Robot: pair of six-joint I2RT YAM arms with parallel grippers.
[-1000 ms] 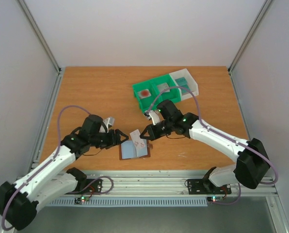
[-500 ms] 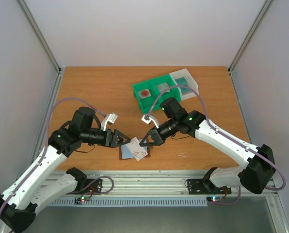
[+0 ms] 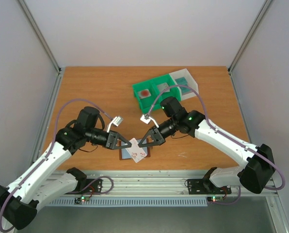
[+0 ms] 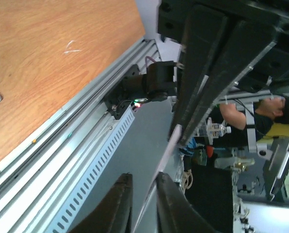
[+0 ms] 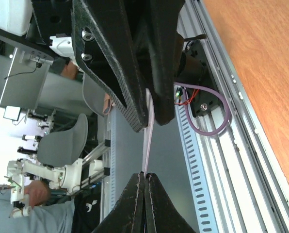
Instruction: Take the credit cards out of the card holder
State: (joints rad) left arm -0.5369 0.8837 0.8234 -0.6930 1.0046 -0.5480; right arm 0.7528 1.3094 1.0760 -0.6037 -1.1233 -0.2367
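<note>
The card holder lies open on the table near the front edge, its grey-blue panels facing up. High above it a whitish credit card with pink-red marks hangs between the two grippers. My right gripper is shut on the card's right edge; the right wrist view shows the fingertips pinched on the thin card. My left gripper straddles the opposite edge. In the left wrist view the card rests against one finger, with a gap to the other, so my left gripper is open.
A green bin and a white bin stand together at the back right, with small tiles and teal pieces inside. The aluminium rail runs along the table's front edge, directly below the card.
My left gripper has swung right and up to the card, and its jaws have narrowed around the card's edge. The right gripper lifted the card up and across and has since held still.
</note>
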